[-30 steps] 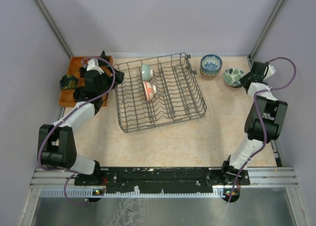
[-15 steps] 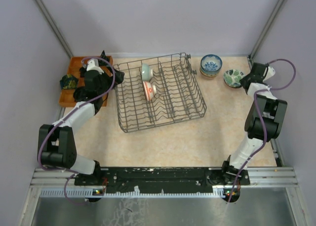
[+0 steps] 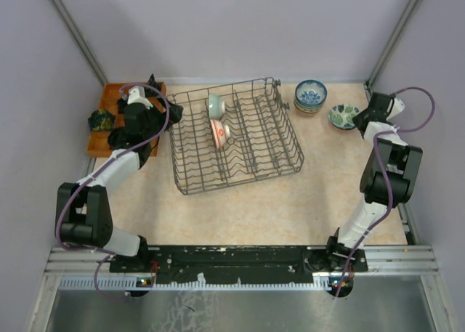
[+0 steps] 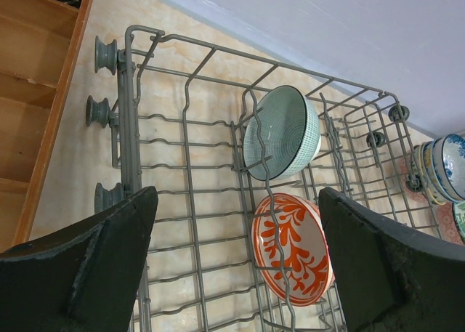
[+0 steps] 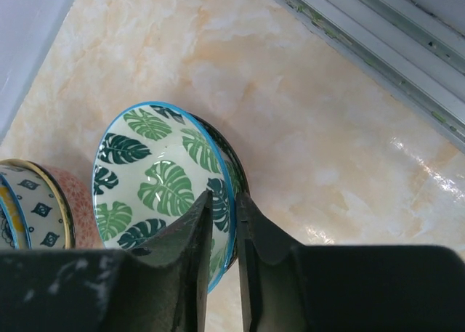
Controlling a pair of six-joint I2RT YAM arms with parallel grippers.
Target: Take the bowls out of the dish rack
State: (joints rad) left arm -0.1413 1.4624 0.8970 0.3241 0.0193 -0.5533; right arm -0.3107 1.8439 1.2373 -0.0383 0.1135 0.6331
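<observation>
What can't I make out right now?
- Right wrist: whether the right gripper grips the leaf bowl; its fingers straddle the rim, contact unclear.
- Right wrist: bowl stack cut off by the left edge.
- Left wrist: rack's near half, past the bottom edge.
- Top: tray contents hidden by left arm.

A pale green ceramic bowl (image 3: 215,104) stood behind a red-and-white ceramic bowl (image 3: 220,133) in the dark grey wire dish rack (image 3: 254,144).
</observation>
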